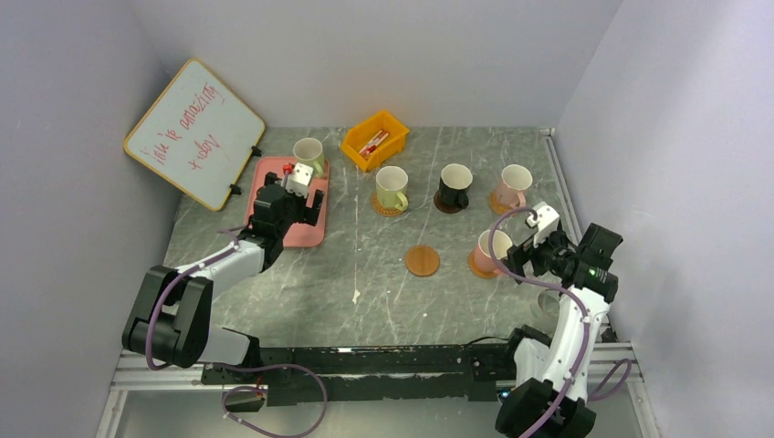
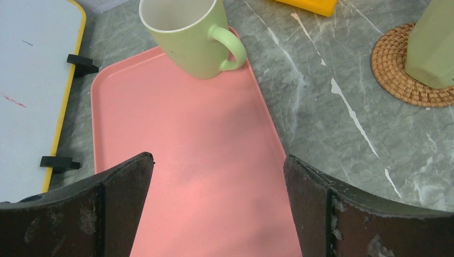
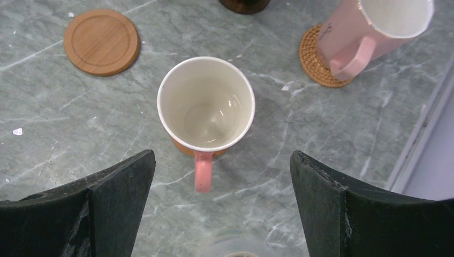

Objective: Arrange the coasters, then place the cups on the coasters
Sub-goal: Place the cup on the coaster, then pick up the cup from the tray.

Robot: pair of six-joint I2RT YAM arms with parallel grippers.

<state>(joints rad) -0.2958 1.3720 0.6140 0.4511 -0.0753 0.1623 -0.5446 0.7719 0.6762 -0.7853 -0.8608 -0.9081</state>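
Our left gripper [image 2: 218,159], open and empty, faces the green cup [image 2: 184,40] at 12 o'clock; we should take its wall, avoiding the handle [image 2: 234,51] at 3 o'clock.

The top external camera hangs high behind the arm bases. It faces 12 o'clock and looks down on the whole table [image 1: 383,265] from far away. The left wrist camera sits close above the pink tray [image 2: 203,176], also facing about 12 o'clock, with the green cup [image 2: 184,37] at the far end. The right wrist camera looks steeply down from near, towards about 11 o'clock, on a pink cup [image 3: 206,101]. Both wrist views lie inside the top view, at its 10 and 4 o'clock.
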